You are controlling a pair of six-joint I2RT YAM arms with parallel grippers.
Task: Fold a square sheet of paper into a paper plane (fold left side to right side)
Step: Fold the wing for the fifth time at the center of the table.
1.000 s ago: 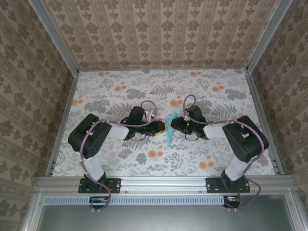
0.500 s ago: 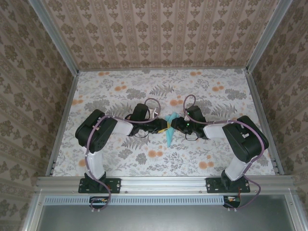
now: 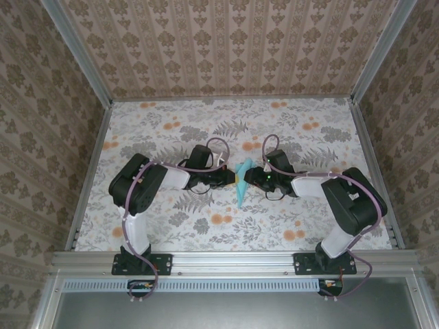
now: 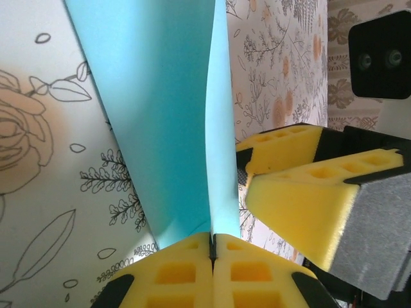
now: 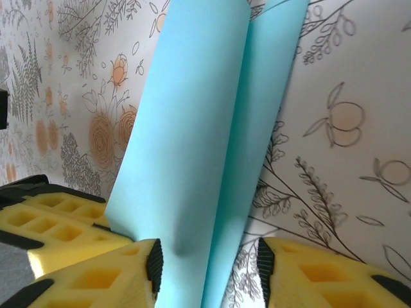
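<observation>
While the left gripper [image 4: 212, 249] clamps the paper plane [image 4: 167, 128] near the table's [image 3: 309, 137] centre, the right gripper [image 5: 209, 260] straddles it, jaws parted.

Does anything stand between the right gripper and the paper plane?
Nothing visible does. The paper plane runs between the open jaws of the right gripper; the left gripper is shut on it beside them.
</observation>
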